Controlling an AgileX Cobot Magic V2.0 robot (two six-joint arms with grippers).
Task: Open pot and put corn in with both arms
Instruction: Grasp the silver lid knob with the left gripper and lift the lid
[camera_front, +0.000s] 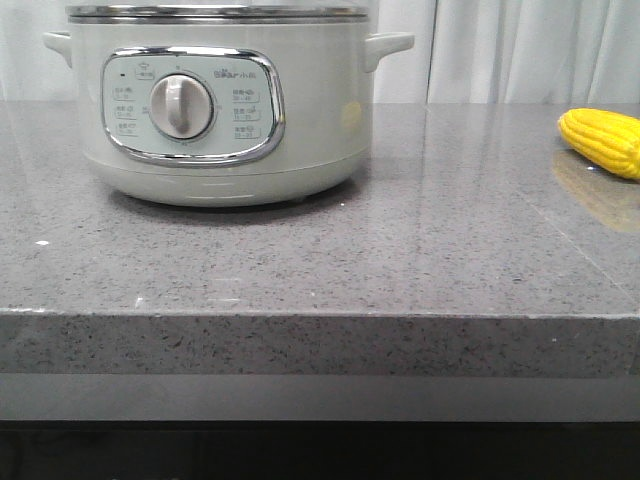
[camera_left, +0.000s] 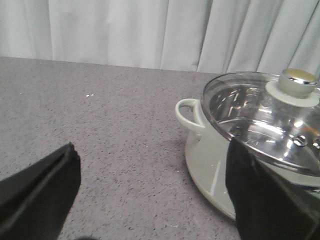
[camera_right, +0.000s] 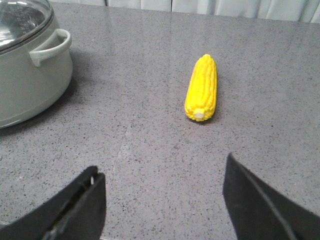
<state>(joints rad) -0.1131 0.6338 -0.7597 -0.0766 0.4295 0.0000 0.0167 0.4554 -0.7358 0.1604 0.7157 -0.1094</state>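
The pot (camera_front: 215, 105) stands at the back left of the grey counter, its dial facing me. A glass lid (camera_left: 260, 117) with a pale knob (camera_left: 296, 82) covers it. The pot also shows in the right wrist view (camera_right: 27, 70). The corn (camera_front: 603, 140) lies on the counter at the far right, and it also shows in the right wrist view (camera_right: 202, 87). My left gripper (camera_left: 152, 160) is open and empty, beside the pot's side handle (camera_left: 189, 112). My right gripper (camera_right: 162, 172) is open and empty, short of the corn. Neither gripper shows in the front view.
The grey speckled counter (camera_front: 400, 250) has its front edge near me. White curtains (camera_left: 150, 30) hang behind it.
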